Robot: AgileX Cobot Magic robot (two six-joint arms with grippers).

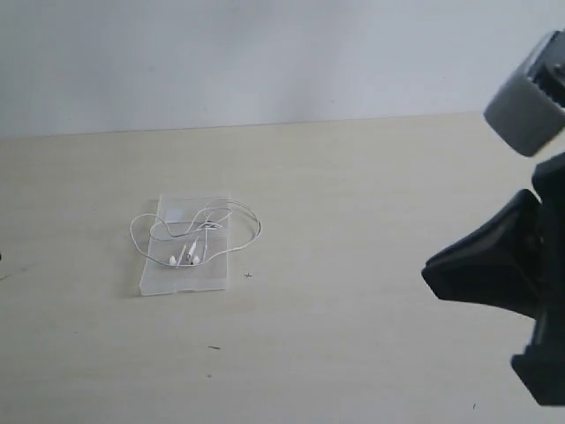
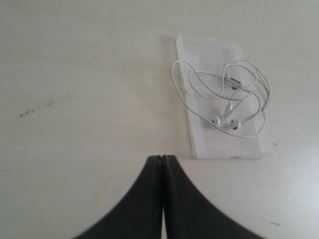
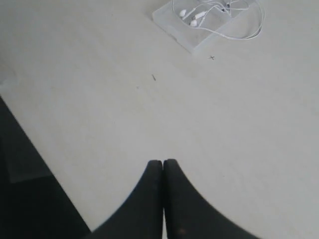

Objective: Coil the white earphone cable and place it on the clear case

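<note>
The clear case [image 1: 182, 278] lies flat on the pale table, left of middle. The white earphone cable [image 1: 258, 226] rests on it in loose loops, some hanging past the case's edges, with both earbuds [image 1: 183, 260] lying on the plastic. Both wrist views show the case [image 2: 227, 149] [image 3: 169, 22] and cable [image 2: 175, 79] [image 3: 256, 32] too. My left gripper [image 2: 162, 157] is shut and empty, hovering short of the case's near end. My right gripper [image 3: 162, 161] is also shut and empty, far from the case; in the exterior view its black fingers [image 1: 468, 261] fill the right edge.
Small dark specks [image 1: 214, 348] mark the table surface [image 1: 353, 194]. A plain wall [image 1: 265, 53] rises behind the table's far edge. In the right wrist view the table's edge [image 3: 30, 144] drops off into dark floor.
</note>
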